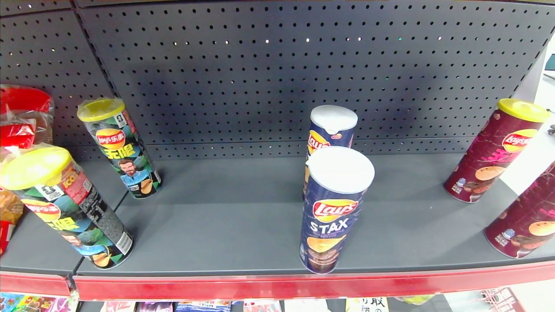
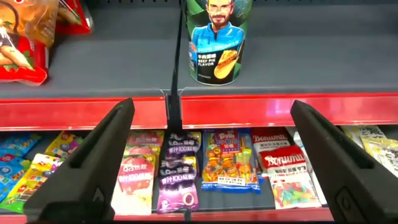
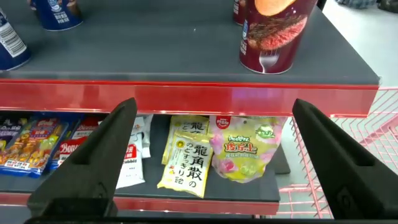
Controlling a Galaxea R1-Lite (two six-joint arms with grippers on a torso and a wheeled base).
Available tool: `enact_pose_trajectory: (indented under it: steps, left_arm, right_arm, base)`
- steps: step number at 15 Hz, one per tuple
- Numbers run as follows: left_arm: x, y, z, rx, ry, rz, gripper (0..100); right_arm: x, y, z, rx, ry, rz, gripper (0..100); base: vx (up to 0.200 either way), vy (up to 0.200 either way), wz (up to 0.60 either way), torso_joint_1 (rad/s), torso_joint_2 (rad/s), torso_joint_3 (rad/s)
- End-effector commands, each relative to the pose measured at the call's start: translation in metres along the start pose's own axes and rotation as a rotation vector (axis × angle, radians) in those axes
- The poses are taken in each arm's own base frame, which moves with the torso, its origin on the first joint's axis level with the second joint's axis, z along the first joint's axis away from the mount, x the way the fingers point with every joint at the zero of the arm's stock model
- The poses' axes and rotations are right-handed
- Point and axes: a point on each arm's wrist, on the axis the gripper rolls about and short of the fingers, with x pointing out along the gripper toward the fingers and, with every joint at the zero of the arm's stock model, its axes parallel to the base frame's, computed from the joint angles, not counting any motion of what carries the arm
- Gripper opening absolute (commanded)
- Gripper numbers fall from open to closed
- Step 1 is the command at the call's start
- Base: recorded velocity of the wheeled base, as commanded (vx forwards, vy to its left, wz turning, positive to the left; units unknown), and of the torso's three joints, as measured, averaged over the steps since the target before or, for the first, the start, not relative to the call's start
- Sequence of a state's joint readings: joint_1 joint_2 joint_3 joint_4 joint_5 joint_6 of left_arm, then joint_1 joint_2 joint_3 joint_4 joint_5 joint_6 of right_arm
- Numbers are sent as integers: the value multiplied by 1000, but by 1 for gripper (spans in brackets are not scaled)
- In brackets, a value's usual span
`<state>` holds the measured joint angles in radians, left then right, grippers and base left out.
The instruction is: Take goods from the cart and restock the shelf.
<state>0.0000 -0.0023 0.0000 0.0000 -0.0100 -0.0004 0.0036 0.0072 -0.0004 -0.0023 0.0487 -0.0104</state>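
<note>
Shelf [image 1: 243, 225] decking fills the lower half of your head view, grey with a red front lip [image 1: 277, 284], carrying standing chip cans [image 1: 331, 212]: two blue at centre, green at left, maroon at right. Your left fingers [image 2: 93, 168] and right fingers [image 3: 93, 168] both gape wide, empty, facing that red lip. Wrist views give you the candy packets [image 2: 227, 165] beneath it, and the right one the pink cart [image 3: 364, 155] at its lower right.

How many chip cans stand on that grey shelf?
6: green yellow-lidded cans front-left and back-left; navy white-lidded cans centre front and behind; maroon cans right rear and front. Others may be hidden.
</note>
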Motion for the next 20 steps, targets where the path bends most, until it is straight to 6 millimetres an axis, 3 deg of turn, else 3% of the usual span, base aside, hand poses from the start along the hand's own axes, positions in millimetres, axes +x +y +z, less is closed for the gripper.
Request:
enact_pose_trajectory:
  steps: [1,20]
  left_arm:
    - [0,0,0,-1,2,1,100]
    - [0,0,0,3,2,-1,100]
  right_arm:
    - [0,0,0,0,-1,0,100]
    - [0,0,0,7,-4,-9,100]
  base:
    - [0,0,0,0,0,0]
    - [0,0,0,0,0,0]
